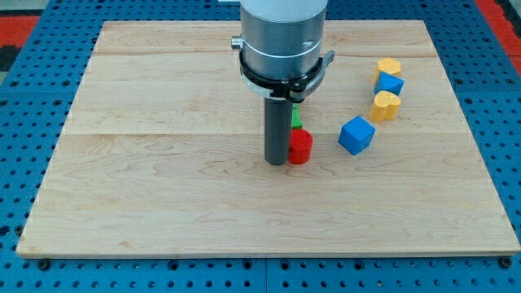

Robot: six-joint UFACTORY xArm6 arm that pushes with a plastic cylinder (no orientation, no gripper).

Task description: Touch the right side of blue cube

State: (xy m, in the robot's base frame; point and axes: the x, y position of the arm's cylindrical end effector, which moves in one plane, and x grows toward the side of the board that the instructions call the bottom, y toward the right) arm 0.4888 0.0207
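my tip (277, 162) planted on the pale wooden counter (163, 187) a little below the middle, at the end of a dark upright rod (278, 130) hanging from a grey cylinder (282, 37) at the view's top

just beside the tip, on its right and touching or nearly so: a small red block (300, 146), roughly cylindrical. behind that, mostly hidden by the rod, a sliver of green block (296, 115), shape impossible to make out

no gripper anywhere on this arm, only the rod, so nothing released, clenched or grasped

blue cube (356, 135) lying to the view's right of the red block, apart from it and well clear of the tip; right side of that cube untouched

further up and right, a short slanting column of three: a yellow block (388, 67) on top, a smaller blue block (390, 84) directly under it and touching, then another yellow block (386, 106) below, near the upper right of the blue cube but apart from it

blue perforated surface (32, 163) showing around the counter on all sides
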